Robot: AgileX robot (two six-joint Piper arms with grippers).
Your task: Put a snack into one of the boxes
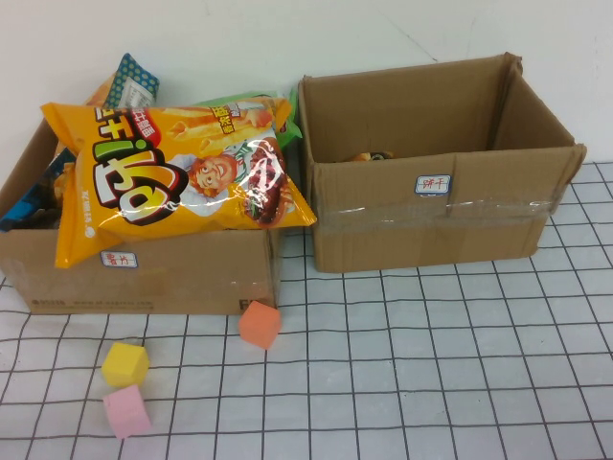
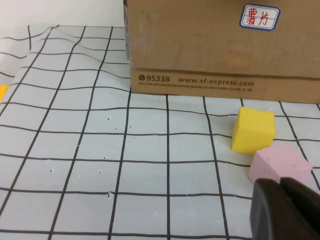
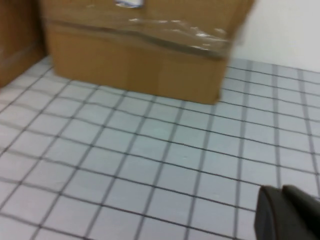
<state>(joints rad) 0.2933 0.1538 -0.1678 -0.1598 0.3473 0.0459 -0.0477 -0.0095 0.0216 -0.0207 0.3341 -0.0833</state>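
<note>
Two brown cardboard boxes stand at the back of the gridded table. The left box (image 1: 144, 278) is full of snack bags, and a large orange chips bag (image 1: 172, 182) lies across its top. The right box (image 1: 431, 230) is nearly empty, with one small snack (image 1: 372, 155) at its bottom. Neither arm shows in the high view. My left gripper (image 2: 282, 187) is shut and empty, low over the table in front of the left box (image 2: 200, 50), just in front of a pink cube (image 2: 280, 162). My right gripper (image 3: 281, 192) is shut and empty, well above the table before the right box (image 3: 140, 60).
Three foam cubes lie in front of the left box: orange (image 1: 260, 324), yellow (image 1: 125, 364) and pink (image 1: 126, 412). The yellow cube (image 2: 253, 130) also shows in the left wrist view. A white wall stands behind the boxes.
</note>
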